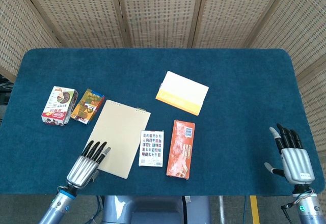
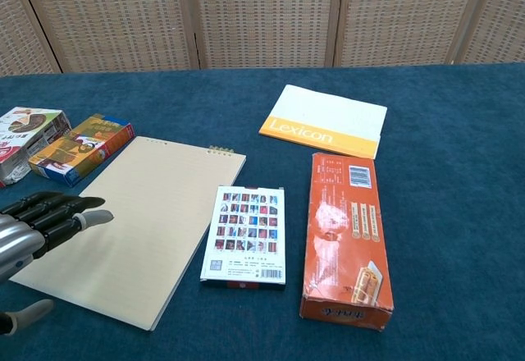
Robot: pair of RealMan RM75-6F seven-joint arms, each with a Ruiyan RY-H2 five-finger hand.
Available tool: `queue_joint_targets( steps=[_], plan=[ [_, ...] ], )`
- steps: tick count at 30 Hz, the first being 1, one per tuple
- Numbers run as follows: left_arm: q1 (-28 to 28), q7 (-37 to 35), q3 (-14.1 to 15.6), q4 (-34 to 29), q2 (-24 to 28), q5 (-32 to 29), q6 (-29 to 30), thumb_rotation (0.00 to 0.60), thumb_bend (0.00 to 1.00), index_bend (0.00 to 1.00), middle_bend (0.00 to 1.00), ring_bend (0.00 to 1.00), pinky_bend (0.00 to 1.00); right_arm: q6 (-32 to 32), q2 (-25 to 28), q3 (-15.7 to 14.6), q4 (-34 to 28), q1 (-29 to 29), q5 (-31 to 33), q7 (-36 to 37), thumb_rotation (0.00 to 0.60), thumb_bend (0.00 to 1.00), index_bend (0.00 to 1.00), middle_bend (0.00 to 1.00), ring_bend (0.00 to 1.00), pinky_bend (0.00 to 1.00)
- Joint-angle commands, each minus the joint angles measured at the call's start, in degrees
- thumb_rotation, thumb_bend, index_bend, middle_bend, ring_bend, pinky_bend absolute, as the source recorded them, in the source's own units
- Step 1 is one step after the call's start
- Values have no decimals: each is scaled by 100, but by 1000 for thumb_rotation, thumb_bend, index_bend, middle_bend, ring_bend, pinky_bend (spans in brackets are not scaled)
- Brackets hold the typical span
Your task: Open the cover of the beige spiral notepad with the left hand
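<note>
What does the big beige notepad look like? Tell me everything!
The notepad is a big, flat, beige rectangle that looks like paper or card, with faint lines across its top sheet. A few small metal rings sit at its far edge. It lies shut and slanted on the blue table. A small picture-covered box lies along its right edge, and two snack boxes sit by its far left corner. The left hand's dark fingertips reach over its near left edge.

A staged robot test bench rather than a home: a blue felt-covered table [image 1: 244,81] fenced at twelve o'clock by woven wicker screens [image 1: 158,10], with yellow floor tape [image 1: 253,210] at five o'clock
</note>
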Motion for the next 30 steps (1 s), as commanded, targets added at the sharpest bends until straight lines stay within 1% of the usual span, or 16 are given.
queue_joint_targets(
  steps=[1, 30],
  plan=[
    [-16, 26, 6, -15, -10, -15, -10, 600, 333, 0, 0, 0, 0, -4, 0, 0, -3, 0, 5, -4, 600, 2, 0, 0, 0, 0],
    [-166, 398, 28, -69, -182, -180, -107, 600, 339, 0, 0, 0, 0, -13, 0, 6, -47, -11, 24, 54, 600, 2, 0, 0, 0, 0]
  ],
)
